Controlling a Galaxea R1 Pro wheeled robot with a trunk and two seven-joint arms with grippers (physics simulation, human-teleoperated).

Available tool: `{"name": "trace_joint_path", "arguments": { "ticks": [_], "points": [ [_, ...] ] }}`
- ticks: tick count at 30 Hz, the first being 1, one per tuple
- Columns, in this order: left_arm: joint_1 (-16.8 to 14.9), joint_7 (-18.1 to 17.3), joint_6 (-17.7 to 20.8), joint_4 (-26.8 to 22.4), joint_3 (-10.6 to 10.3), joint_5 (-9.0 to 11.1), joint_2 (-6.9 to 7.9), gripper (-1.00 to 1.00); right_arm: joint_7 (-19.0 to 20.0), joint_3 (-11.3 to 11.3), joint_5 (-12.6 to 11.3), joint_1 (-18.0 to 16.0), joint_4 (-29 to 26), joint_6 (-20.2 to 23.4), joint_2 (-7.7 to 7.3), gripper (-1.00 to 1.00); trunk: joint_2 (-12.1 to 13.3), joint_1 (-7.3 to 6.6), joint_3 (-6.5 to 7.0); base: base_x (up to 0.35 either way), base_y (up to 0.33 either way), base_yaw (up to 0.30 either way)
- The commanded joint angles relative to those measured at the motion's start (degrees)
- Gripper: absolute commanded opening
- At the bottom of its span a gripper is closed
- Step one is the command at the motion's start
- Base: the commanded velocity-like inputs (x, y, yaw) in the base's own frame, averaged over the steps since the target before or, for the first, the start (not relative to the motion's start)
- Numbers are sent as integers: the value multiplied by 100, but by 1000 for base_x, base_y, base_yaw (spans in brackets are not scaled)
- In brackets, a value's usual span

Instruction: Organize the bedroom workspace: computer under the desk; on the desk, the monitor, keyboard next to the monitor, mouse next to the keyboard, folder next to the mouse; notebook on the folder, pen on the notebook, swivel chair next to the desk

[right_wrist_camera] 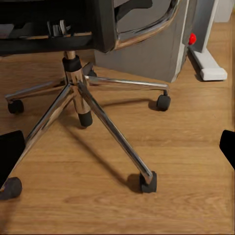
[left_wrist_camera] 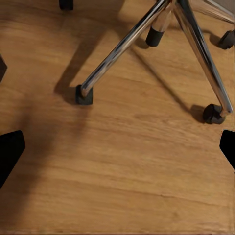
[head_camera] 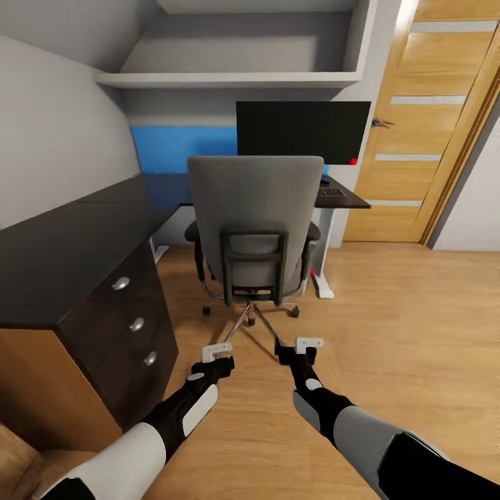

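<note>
Chair (head_camera: pixel 253 208): backrest faces the robot, tucked at the desk (head_camera: pixel 104 229).
Grippers: left gripper (head_camera: pixel 217 355) and right gripper (head_camera: pixel 305 347) released, low behind the chair.
Folder: hidden by the backrest; circle to the seat.
Monitor (head_camera: pixel 303 132): on the desk.

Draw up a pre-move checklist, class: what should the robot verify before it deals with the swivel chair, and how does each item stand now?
1. Monitor on the desk: ok.
2. Keyboard on the desk beside the monitor: ok, though half hidden by the chair back.
3. Computer under the desk: ok, grey case with a red dot behind the chair base.
4. Folder on the seat: cannot tell, the backrest of the swivel chair hides it.
5. Left end effector and right end effector free: ok, both open, holding nothing, short of the chair.
6. Chair next to the desk: ok.
</note>
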Motion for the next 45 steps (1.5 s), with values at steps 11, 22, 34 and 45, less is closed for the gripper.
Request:
{"name": "trace_joint_path", "arguments": {
  "ticks": [11, 22, 34, 45],
  "points": [
    [-5, 30, 17, -11, -38, 32, 0, 100, -38, 48, -31, -4, 1, -12, -17, 100, 318, -180, 139, -336, 0, 0],
    [-5, 61, 18, -11, -31, 52, -36, 100, -38, 49, -33, -4, 240, -11, -17, 100, 760, -422, 336, -96, 0, 0],
    [-5, 23, 5, 914, -32, 64, -202, 100, -38, 46, -33, -4, 292, -12, -17, 100, 1241, -686, 552, -3, 0, 0],
    [-5, 8, -44, 2534, -24, 57, -362, 100, -35, 108, -44, 82, 719, -112, 12, 100, 1682, -927, 749, 0, 0, 0]
  ]
}}
